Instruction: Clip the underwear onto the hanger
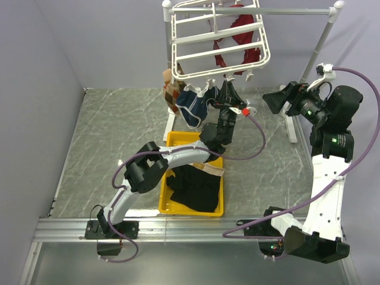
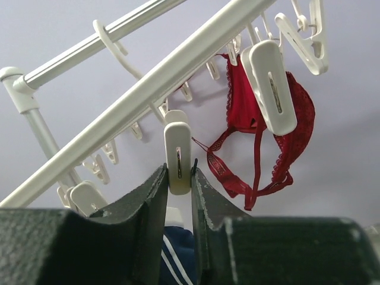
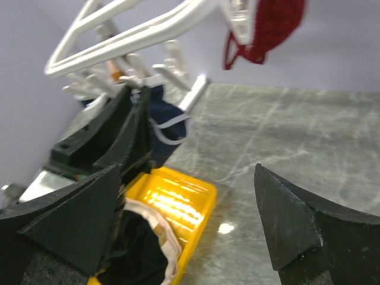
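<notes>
Nearest to me, the underwear (image 1: 193,185) lies crumpled in the yellow bin (image 1: 190,212) on the table (image 1: 119,136). Its tan waistband (image 1: 212,170) is at the far side of the bin, directly under the left arm. No gripper touches the underwear.

The left arm reaches over the bin and upward to the hanger (image 2: 196,52). In the left wrist view, the left gripper (image 2: 177,172) has its jaws closed to a narrow gap, and they pinch the lower part of one white clip (image 2: 176,139) that hangs from a bar of the hanger. I can see a very small dark thing at the edge of the clip, but I cannot tell what it is.

At my right side, the right gripper (image 3: 187,214) hangs in the air with its jaws fully apart and holds nothing.

Farther, a navy pair (image 1: 191,107) hangs from the near-left clips, and a red garment (image 2: 243,113) hangs behind the bars. The white pole (image 1: 279,10) is at the back.
</notes>
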### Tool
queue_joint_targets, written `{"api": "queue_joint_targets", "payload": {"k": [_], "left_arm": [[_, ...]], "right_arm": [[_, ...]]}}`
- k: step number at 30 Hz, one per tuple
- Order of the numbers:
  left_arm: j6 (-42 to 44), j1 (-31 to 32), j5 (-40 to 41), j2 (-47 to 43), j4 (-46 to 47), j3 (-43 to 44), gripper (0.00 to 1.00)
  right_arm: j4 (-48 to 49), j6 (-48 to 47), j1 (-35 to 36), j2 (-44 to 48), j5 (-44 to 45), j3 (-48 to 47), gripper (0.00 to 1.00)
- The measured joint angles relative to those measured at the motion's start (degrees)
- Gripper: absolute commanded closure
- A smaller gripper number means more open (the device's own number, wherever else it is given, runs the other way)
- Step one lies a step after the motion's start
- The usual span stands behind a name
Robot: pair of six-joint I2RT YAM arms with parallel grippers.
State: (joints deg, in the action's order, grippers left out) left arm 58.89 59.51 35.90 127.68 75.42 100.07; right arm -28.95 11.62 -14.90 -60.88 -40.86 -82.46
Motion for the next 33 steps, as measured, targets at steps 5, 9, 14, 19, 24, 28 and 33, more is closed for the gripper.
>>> {"api": "queue_joint_targets", "payload": {"k": [5, 9, 14, 19, 24, 28, 33], "left_arm": [[-1.55, -0.11, 0.11, -0.81, 0.0, -1.53, 0.77], [-3.48, -0.13, -0.02, -3.21, -0.07, -4.9, 0.78], [-6.25, -0.13, -0.48, -7.28, 0.0, -9.79, 0.8], [-8.28, -0.17, -1.11, -9.25, 0.17, -11.8, 0.8], [-10.05, -0.17, -1.66, -9.84, 0.17, -12.74, 0.8], [-11.37, -0.2, -2.58, -10.91, 0.02, -14.69, 0.83], [-13.18, -0.24, -3.13, -13.16, -0.02, -17.75, 0.83]], "right_arm": [[2.64, 2.38, 0.0, -0.02, -5.49, 1.73, 0.0], [6.51, 5.97, 0.0, -0.09, -8.33, 3.5, 0.0], [13.6, 11.52, 0.0, -0.42, -12.55, 5.66, 0.07], [21.0, 17.31, 0.57, -1.64, -16.35, 5.9, 0.16], [24.2, 18.53, 3.98, -3.17, -18.45, 5.81, 0.22], [23.3, 16.44, 6.95, -5.05, -18.67, 4.52, 0.27], [23.45, 15.85, 7.89, -5.99, -20.37, 3.45, 0.32]]}}
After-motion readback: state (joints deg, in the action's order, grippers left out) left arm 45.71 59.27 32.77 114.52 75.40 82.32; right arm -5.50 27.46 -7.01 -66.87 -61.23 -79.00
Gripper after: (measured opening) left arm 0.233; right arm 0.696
